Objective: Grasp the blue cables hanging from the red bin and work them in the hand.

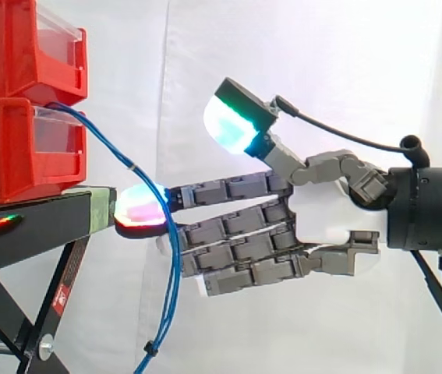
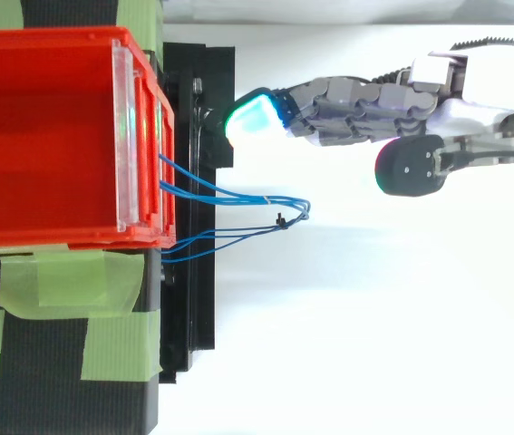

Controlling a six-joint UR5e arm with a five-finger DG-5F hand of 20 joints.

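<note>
- The blue cables (image 1: 176, 261) (image 2: 266, 198) come out of the front of the lower red bin (image 1: 18, 148), arc down past the edge of the black stand (image 1: 33, 226) and hang free below it. From above they stick out from the bin as a narrow loop.
- I read this as the reach: nothing is grasped yet. The robot hand (image 1: 240, 234) (image 2: 356, 100) is open, with its fingers stretched flat towards the stand and the thumb (image 1: 232, 121) lifted high above them.
- From the side the strands cross in front of the fingers and look as if they touch. The top view says otherwise: the robot hand lies off to one side of the loop, with bare white ground between them.
- The leading fingertip (image 1: 139, 206) (image 2: 252, 118) sits just beside the stand's edge, so I judge there is little room to push further in.
- For the next move I'd slide the robot hand sideways across to the loop until the strands lie between thumb and fingers. Only then would I close on them.
- Hard to make out: how many strands there are, since they overlap.
- Their lower end runs off the bottom of the side view.
- I can't see where they are fixed inside the bin.
- The tips of the lower fingers are partly lost behind the cables.
</note>
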